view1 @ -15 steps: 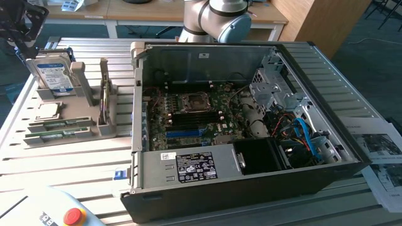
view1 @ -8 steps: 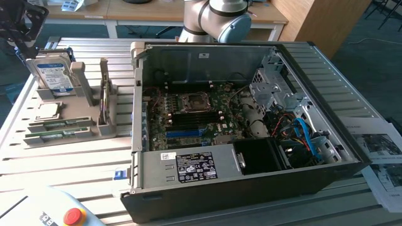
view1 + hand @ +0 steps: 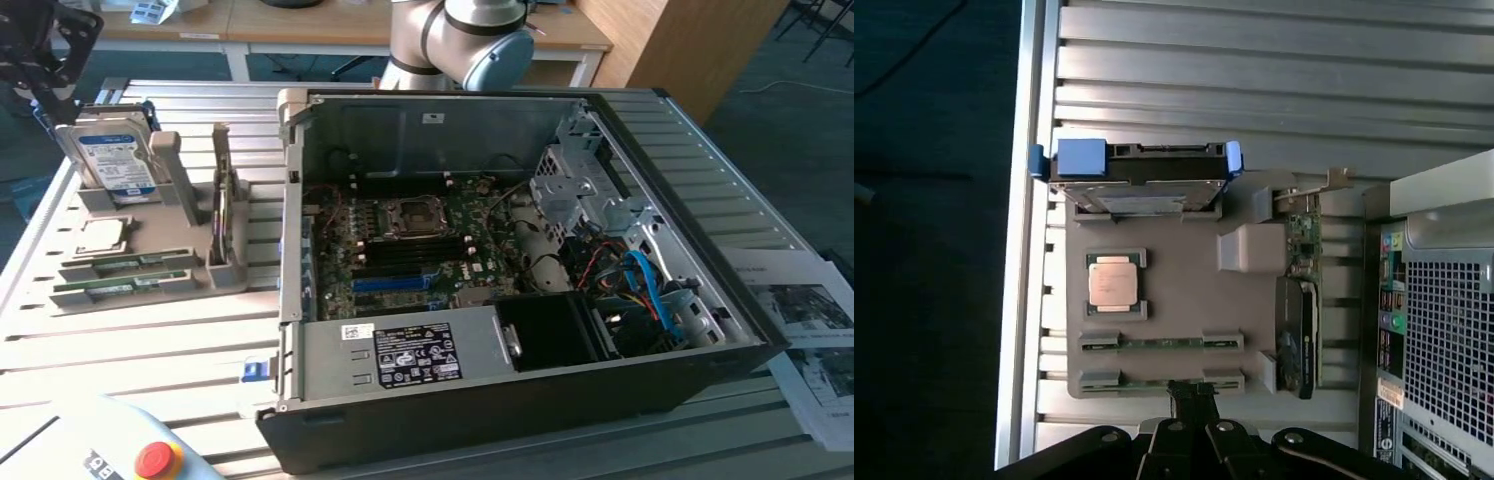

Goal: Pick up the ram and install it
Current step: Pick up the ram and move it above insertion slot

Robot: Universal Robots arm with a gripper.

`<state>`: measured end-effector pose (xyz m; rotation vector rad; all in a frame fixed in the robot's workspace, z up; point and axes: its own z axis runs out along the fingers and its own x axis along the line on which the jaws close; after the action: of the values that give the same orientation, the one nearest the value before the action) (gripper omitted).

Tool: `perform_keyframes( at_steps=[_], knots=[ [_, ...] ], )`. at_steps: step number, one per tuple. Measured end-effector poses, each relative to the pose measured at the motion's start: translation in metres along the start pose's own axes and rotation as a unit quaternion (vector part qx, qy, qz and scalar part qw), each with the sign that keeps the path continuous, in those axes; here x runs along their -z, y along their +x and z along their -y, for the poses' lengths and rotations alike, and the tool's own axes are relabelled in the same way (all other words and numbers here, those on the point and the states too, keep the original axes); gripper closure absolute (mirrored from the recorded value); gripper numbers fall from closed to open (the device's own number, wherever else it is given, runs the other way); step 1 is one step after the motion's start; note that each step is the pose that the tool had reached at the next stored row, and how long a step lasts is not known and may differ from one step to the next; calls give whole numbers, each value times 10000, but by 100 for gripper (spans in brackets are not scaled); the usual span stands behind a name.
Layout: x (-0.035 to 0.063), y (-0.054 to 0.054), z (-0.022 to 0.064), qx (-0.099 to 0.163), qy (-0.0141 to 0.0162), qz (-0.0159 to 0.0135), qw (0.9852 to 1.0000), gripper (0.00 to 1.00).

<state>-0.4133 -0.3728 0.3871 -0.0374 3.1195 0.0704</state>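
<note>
Exterior view: we see the ram [image 3: 120, 289] sitting in the gray tray [image 3: 160, 240] on the tabletop [image 3: 134, 350], next to the open computer case [image 3: 534, 400]. Wrist view: we see the jaws shut tight with nothing in them, high above the tabletop.

Obs.: claw [image 3: 1193, 392] mount cut off by the wrist picture's edge. Its closed tips cover the middle of the near ram stick [image 3: 1144, 381]; there is no contact there. Far ram stick [image 3: 1159, 342]: chips too small to count. Hard drive [image 3: 1139, 165] sits edge-on in the wrist view, label hidden. Exterior view: arm [image 3: 467, 40] cut off at the far edge. Red-button pendant [image 3: 140, 458] cut off at the near edge. Papers [image 3: 817, 340] run off the exterior view's right, print unreadable. Power supply [image 3: 320, 355] hides the near edge of the motherboard [image 3: 400, 250]; text on its label [image 3: 416, 357] too small to read.
</note>
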Motion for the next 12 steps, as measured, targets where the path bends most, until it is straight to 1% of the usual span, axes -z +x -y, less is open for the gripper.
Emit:
perform_keyframes(
  at_steps=[3,7,9,12],
  knots=[
    [-2,0,0,202,-5,-8,9998,90],
    [-2,0,0,466,-10,-20,9989,90],
    [-2,0,0,606,-14,-26,9982,90],
    [-2,0,0,850,-19,-38,9964,90]
  ],
)
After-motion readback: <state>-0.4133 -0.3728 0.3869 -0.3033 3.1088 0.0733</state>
